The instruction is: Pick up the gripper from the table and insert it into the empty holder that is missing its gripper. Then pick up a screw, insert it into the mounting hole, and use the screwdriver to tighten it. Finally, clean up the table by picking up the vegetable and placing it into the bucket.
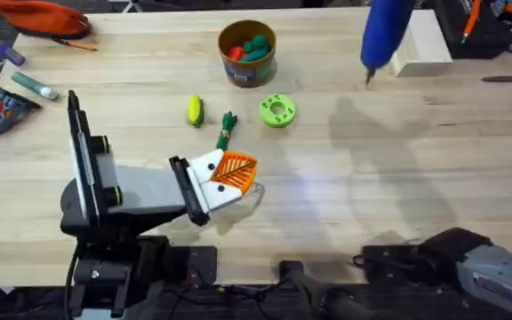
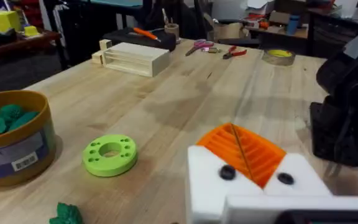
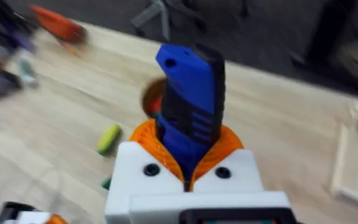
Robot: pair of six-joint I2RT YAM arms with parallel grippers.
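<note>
Screwdriver held aloft, cleanup not yet done

The screwdriver is gripped by the right tool above the table; the left tool is seen clenched, empty. Vegetables remain near the bucket.

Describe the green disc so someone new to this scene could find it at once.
Start at the bucket near the table's far edge. Just in front of it, slightly right, lies the green disc. Unlike the yellow and green vegetables to its left, it is flat, round and ringed with holes.
</note>
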